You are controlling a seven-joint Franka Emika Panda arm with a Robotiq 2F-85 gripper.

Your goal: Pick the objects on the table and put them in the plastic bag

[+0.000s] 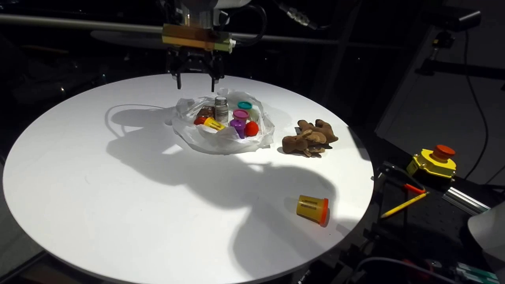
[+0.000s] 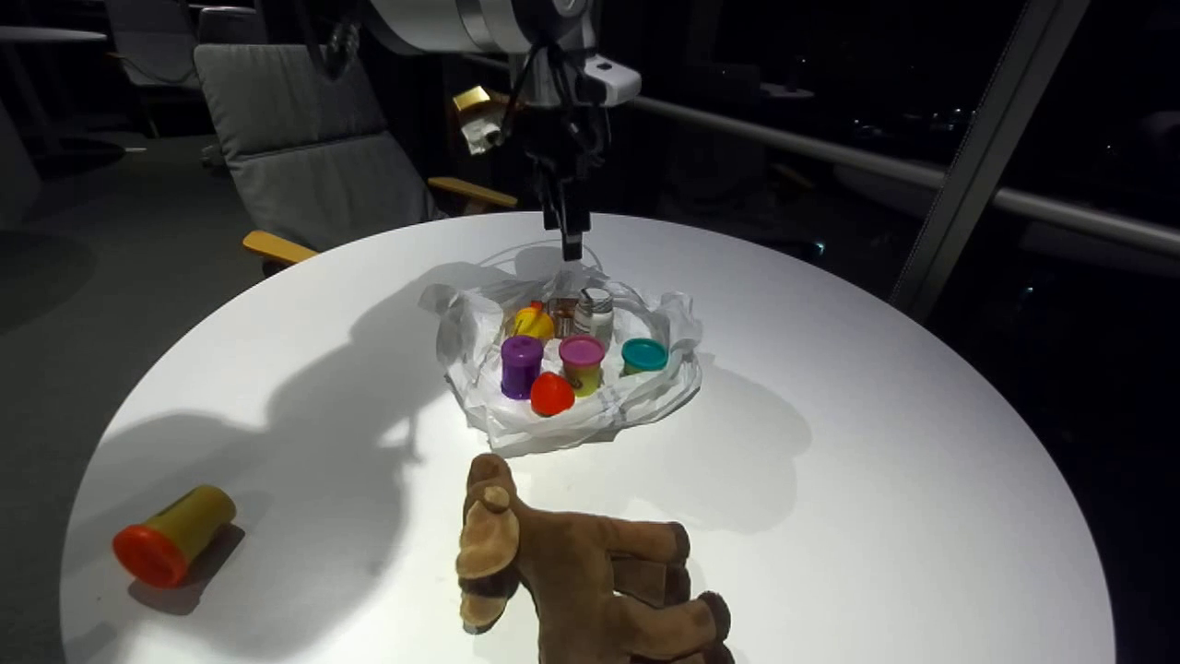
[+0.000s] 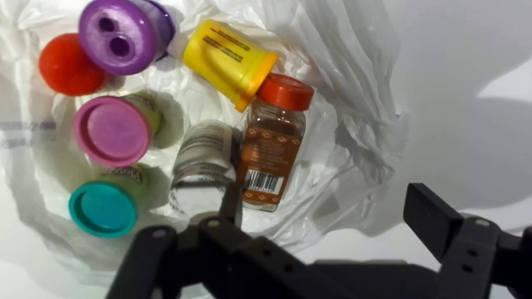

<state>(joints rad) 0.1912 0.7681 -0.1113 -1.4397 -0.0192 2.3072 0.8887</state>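
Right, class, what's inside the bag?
A red ball, purple canister, pink-lidded tub, teal-lidded tub, yellow tub, pale jar and brown jar. Anything beneath them or under folds is covered.

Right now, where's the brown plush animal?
In an exterior view, the brown plush animal lies on the round white table, right of the white plastic bag.

- Behind the round white table (image 2: 903, 553), in an exterior view, stands a grey padded chair (image 2: 295, 148) with wooden armrests (image 2: 472, 192).
- Farther back: another chair (image 2: 152, 46) and a pale tabletop (image 2: 46, 35).
- The floor (image 2: 129, 314) is dim grey.
- A slanting post (image 2: 982, 152) and a metal rail (image 2: 784, 140) cross dark glass (image 2: 857, 46) dotted with small lights (image 2: 954, 115).
- A grey upright surface (image 1: 430, 118) fills the right side of an exterior view.
- Strong light falls on the white table; the surroundings are dark.
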